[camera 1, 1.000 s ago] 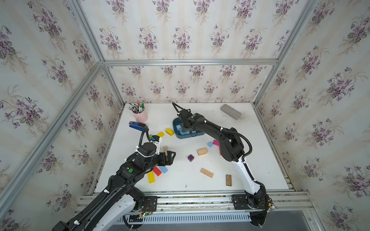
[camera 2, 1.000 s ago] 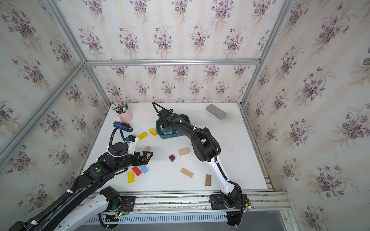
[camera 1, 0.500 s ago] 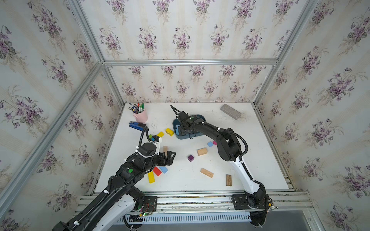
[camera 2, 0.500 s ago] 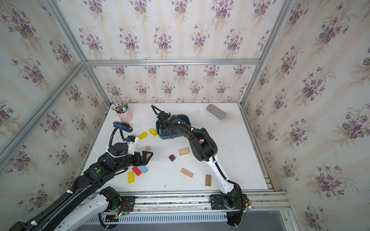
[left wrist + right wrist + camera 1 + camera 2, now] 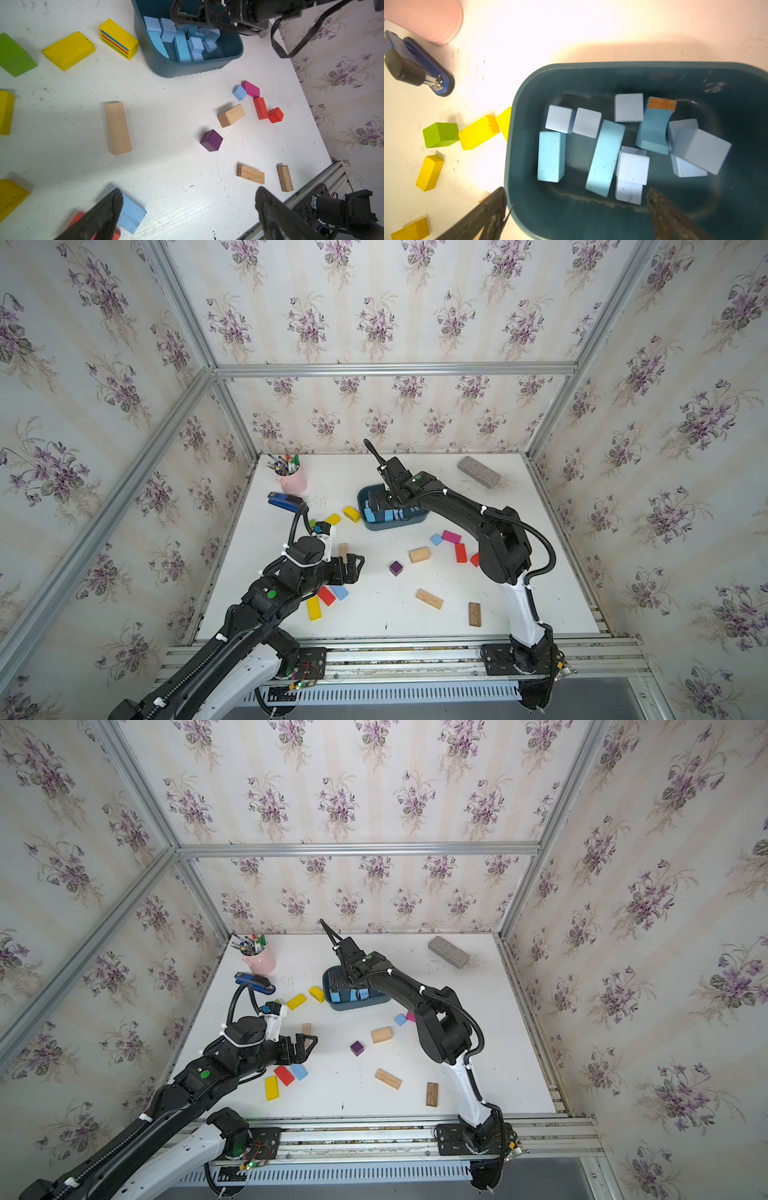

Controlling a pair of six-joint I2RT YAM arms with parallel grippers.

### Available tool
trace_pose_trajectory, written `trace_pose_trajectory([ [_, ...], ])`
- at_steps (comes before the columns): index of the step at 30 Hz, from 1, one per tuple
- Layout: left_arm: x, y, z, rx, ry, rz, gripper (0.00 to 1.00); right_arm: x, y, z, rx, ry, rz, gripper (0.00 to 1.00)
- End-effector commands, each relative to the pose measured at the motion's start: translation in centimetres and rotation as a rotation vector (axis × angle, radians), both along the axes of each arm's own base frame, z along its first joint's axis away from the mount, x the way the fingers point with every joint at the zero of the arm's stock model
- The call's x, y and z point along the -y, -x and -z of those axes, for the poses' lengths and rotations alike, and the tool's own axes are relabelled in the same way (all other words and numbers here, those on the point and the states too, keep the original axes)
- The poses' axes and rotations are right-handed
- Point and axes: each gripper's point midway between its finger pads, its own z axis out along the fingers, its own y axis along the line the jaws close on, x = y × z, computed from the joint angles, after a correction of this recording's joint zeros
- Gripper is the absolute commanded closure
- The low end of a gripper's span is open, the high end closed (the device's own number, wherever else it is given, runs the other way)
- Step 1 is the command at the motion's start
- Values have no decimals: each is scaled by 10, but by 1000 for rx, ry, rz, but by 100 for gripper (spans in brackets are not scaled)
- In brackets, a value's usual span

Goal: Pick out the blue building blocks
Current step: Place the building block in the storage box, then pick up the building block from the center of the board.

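Several blue building blocks (image 5: 605, 158) lie in a dark teal bin (image 5: 517, 124) at the table's back middle, which shows in both top views (image 5: 399, 526) (image 5: 357, 1004). My right gripper (image 5: 576, 191) hangs open over the bin's left end (image 5: 376, 506), empty, one finger outside the wall. A loose blue block (image 5: 340, 592) (image 5: 131, 214) lies by a red one, just beside one finger of my open, empty left gripper (image 5: 188, 193) (image 5: 357, 566). Another blue cube (image 5: 436, 539) (image 5: 239, 92) touches a pink block right of the bin.
A pink pen cup (image 5: 293, 481) and dark blue stapler (image 5: 284, 501) stand back left, a grey brick (image 5: 478, 472) back right. Yellow blocks (image 5: 351, 514), a purple cube (image 5: 396, 568), red blocks (image 5: 460, 552) and plain wood blocks (image 5: 429, 599) lie scattered over the middle.
My right gripper has lifted and tilted a little over the bin. The left arm and the loose blocks have not moved.
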Motion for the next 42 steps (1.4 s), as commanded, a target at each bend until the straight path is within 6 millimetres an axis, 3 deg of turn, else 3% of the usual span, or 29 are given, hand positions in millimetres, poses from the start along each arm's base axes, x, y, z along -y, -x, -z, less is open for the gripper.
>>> trace_pose_trajectory([
  [1, -2, -2, -1, 4, -6, -13, 1, 1, -2, -11, 37, -4, -3, 0],
  [6, -2, -2, -3, 9, -6, -10, 1, 4, 10, -32, 72, -59, -33, 0],
  [12, -4, 0, 4, -22, -7, -32, 1, 28, 49, -56, 94, -118, -56, 0],
  [20, -19, 8, 34, -158, -38, -149, 1, 87, 108, -37, 52, -70, -26, 0],
  [25, -26, 18, 57, -234, -32, -238, 2, 117, 135, -26, 46, -63, 20, 0],
  [32, -34, 28, 76, -254, -49, -345, 9, 139, 152, -21, 53, -59, 56, 0],
  [42, -34, 17, 83, -298, -135, -400, 9, 152, 160, -28, 77, -82, 90, 0],
])
